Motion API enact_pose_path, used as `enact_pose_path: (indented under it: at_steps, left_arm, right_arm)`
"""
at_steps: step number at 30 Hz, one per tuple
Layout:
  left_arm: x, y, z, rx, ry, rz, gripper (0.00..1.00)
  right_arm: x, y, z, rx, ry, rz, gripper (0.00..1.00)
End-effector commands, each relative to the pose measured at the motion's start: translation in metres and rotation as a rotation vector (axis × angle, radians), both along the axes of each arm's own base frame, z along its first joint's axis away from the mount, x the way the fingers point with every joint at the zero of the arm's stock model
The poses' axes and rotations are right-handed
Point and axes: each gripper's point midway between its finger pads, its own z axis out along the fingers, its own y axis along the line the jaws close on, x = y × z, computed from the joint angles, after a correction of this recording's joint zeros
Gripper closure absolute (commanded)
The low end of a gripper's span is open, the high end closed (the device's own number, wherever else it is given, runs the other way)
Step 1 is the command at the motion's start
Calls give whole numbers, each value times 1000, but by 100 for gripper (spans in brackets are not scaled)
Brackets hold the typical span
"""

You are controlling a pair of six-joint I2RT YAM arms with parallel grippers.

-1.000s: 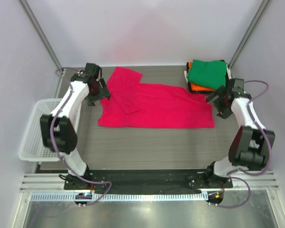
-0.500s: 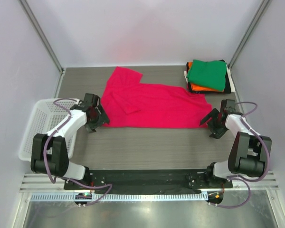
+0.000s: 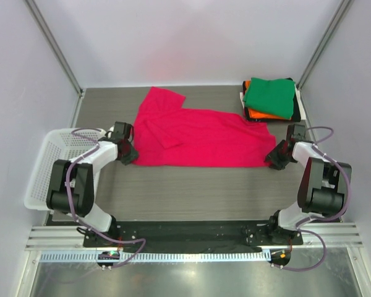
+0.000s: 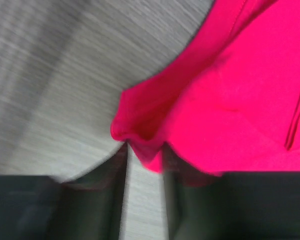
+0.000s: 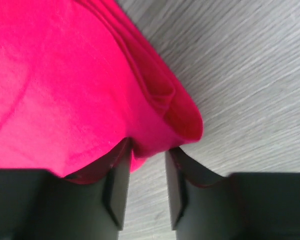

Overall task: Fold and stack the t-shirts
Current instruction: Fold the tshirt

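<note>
The pink-red t-shirt (image 3: 198, 136) lies spread across the middle of the table, one sleeve folded up at the back left. My left gripper (image 3: 128, 154) is low at its near left corner. In the left wrist view that corner (image 4: 140, 132) bunches up between my fingers (image 4: 145, 150), which stand narrowly apart with table showing between them. My right gripper (image 3: 273, 159) is at the near right corner. There the doubled hem (image 5: 155, 135) sits between narrowly parted fingers (image 5: 147, 147). A folded stack with a green t-shirt (image 3: 271, 96) on top and an orange one (image 3: 260, 114) under it sits back right.
A white mesh basket (image 3: 46, 167) hangs off the table's left edge, close to the left arm. The folded stack is just behind the right gripper. Bare grey table (image 3: 198, 192) runs between the shirt and the arm bases.
Both grippers came forward a little to the shirt's near corners and dropped low. Both sets of jaws have narrowed around the cloth.
</note>
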Motion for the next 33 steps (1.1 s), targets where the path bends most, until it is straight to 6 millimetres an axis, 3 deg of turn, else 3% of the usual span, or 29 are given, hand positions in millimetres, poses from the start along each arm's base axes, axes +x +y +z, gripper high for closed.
enact_pose_path:
  at_steps: [1,2,3,6,7,8,10,11,15,19,24,25,27,33]
  left_arm:
    - [32,-1,8,9,-90,17,76]
    - [37,-2,11,3,-98,13,84]
    - [39,-4,8,3,-89,1,99]
    - [46,-6,23,-4,-103,-10,100]
    - [40,-3,32,8,-96,-4,100]
    - [42,-1,45,16,-114,3,100]
    - [32,7,70,44,-127,15,100]
    - [27,8,75,52,-125,16,100]
    - [-5,13,95,41,-130,23,100]
    - [-50,14,91,-1,-90,42,100]
    - [-104,21,101,-45,-115,107,100]
    - [-113,21,96,-52,-108,120,99]
    - [-127,20,95,-80,-107,132,98]
    - [-166,19,98,-146,-123,162,94]
  right_arm:
    - [16,-11,4,-49,-34,-9,62]
    - [19,-12,5,-51,-37,-6,65]
    - [19,-12,5,-51,-33,-8,76]
    - [25,-11,12,-39,-31,-5,92]
    - [28,-11,16,-33,-36,-2,99]
    - [35,-14,30,-49,-65,-3,99]
    - [30,-20,42,-85,-47,1,99]
    - [32,-26,56,-118,-68,-8,99]
    - [14,-26,75,-142,-70,-19,99]
    - [-10,-21,75,-122,-64,-44,99]
    - [-45,-6,56,8,-50,-96,99]
    - [-49,-2,58,43,-67,-109,99]
    - [-62,3,49,78,-53,-126,99]
    - [-83,6,50,100,-75,-181,99]
